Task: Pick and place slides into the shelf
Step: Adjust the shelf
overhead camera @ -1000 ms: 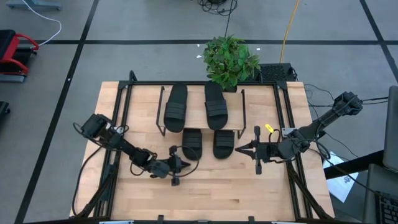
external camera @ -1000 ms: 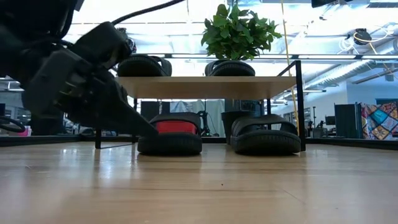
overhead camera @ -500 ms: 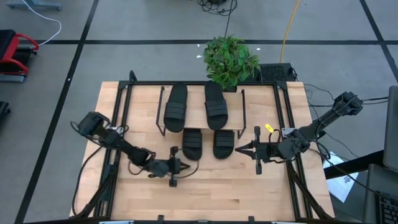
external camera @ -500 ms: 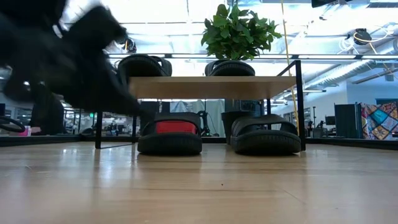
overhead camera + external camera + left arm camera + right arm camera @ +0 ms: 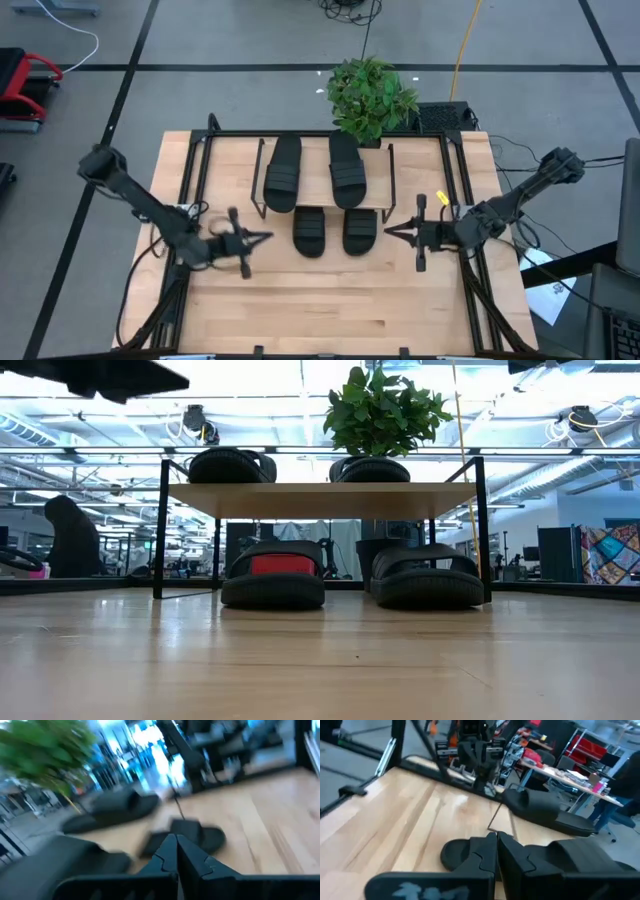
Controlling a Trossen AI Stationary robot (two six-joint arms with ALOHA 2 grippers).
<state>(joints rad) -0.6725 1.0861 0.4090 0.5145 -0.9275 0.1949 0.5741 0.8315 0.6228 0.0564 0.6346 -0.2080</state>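
Observation:
The shelf (image 5: 325, 205) stands mid-table, a light plank on black wire legs (image 5: 320, 500). Two black slides (image 5: 283, 172) (image 5: 349, 170) lie side by side on its top. Two more (image 5: 309, 232) (image 5: 359, 230) rest sole-down on the table beneath the plank (image 5: 274, 580) (image 5: 429, 578), their near ends sticking out toward the near edge. My left gripper (image 5: 262, 237) is shut and hovers left of the lower slides, touching nothing. My right gripper (image 5: 388, 232) is shut too, just right of the right lower slide, apart from it.
A potted plant (image 5: 370, 95) stands behind the shelf at the table's far edge. Black frame rails (image 5: 195, 190) (image 5: 462, 190) run along the table's left and right sides. Bare wood (image 5: 330, 300) stretches between the shelf and the near edge.
My left gripper has drawn back from the left lower slide, moving toward the table's left and rising, so it has left the middle of the low view. The slides and the shelf have stayed where they were.

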